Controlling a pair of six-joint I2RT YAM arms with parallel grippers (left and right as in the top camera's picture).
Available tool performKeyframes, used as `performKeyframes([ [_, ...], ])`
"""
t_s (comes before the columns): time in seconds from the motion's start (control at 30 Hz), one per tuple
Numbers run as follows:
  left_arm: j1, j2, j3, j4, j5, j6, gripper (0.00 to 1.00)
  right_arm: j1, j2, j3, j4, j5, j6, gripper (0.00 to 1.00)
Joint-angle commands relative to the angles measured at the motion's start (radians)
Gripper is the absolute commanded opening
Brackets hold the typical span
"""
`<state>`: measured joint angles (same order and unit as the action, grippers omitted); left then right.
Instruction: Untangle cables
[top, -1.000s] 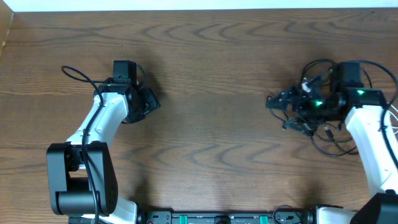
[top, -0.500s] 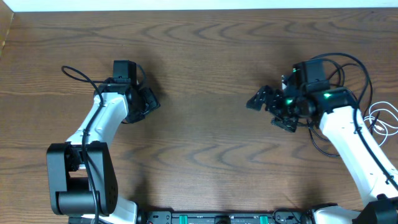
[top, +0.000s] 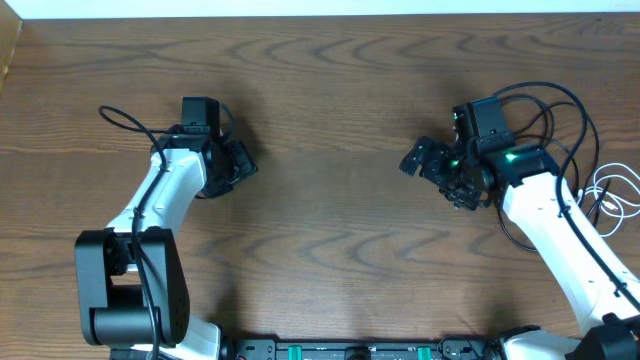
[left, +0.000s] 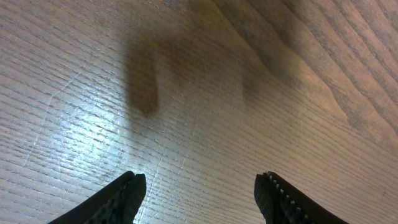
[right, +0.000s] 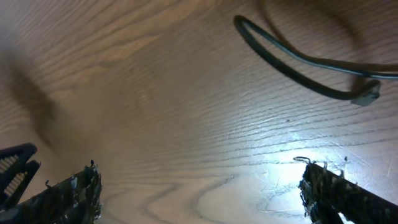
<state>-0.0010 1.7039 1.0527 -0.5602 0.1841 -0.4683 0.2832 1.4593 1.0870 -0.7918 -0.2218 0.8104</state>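
Observation:
Several thin black cables (top: 575, 100) loop around and behind my right arm at the right of the table. A thin white cord (top: 612, 190) lies coiled at the right edge. My right gripper (top: 435, 170) is open and empty, just left of the black loops. In the right wrist view its fingers (right: 199, 193) frame bare wood, and a dark cable (right: 292, 59) with a small plug end (right: 370, 93) lies ahead of them. My left gripper (top: 235, 165) is open and empty over bare wood (left: 199, 193), far from the cables.
A thicker black cable (top: 120, 118) wired to the left arm curves out at the far left. The wooden table (top: 330, 120) runs between the two arms. The arm bases (top: 350, 350) sit along the front edge.
My right arm has swung left, away from the cable pile. The black loops have not shifted and the white cord now shows at the right. The left arm has not moved.

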Motion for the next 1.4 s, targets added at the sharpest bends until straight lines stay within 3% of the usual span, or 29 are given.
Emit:
performKeyframes([
  [0.0,-0.001,0.003,-0.009,-0.003,-0.010,-0.001,0.63,0.006,0.039,0.010,0.006,0.037,0.031,0.99],
  [0.23,-0.001,0.003,-0.009,-0.003,-0.010,-0.001,0.62,0.005,0.169,0.010,0.081,0.043,0.031,0.99],
  [0.43,-0.001,0.003,-0.009,-0.003,-0.010,-0.001,0.63,-0.029,0.245,0.010,0.203,0.187,0.031,0.99],
  [0.77,-0.001,0.003,-0.009,-0.003,-0.009,-0.002,0.63,-0.179,0.246,0.010,0.272,0.455,0.031,0.99],
  [1.13,-0.001,0.003,-0.009,-0.003,-0.009,-0.002,0.62,-0.287,0.246,0.010,0.246,0.455,0.030,0.99],
  [1.37,-0.001,0.003,-0.009,-0.003,-0.009,-0.002,0.63,-0.291,0.246,0.010,0.284,0.708,0.030,0.99],
])
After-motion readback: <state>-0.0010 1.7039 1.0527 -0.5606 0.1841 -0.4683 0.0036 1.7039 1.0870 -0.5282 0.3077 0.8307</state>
